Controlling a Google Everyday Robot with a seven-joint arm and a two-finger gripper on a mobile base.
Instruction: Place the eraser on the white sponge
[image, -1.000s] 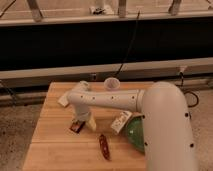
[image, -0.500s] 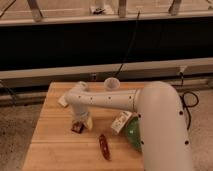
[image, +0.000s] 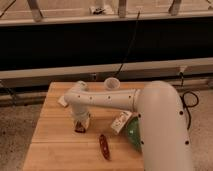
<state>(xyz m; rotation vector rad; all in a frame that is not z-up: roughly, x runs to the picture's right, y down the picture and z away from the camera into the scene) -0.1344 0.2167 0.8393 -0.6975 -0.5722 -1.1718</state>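
The eraser (image: 79, 128) is a tiny dark block with reddish marks on the wooden table (image: 55, 145), left of centre. My gripper (image: 81, 121) points down directly over it, with its tip at the eraser; the contact point is hidden. The white sponge (image: 62, 101) is a small white pad near the table's back left, partly hidden behind my arm's elbow (image: 80, 95), a short way behind and left of the gripper.
A white cup (image: 111, 84) stands at the table's back edge. A cream-white printed packet (image: 120, 121) lies right of the gripper, next to a green object (image: 134, 134). A glossy red-brown elongated object (image: 104, 146) lies toward the front. My white arm covers the table's right side.
The gripper stays low at the eraser, shifted only slightly. The large arm segment at the right has swung a little to the left.
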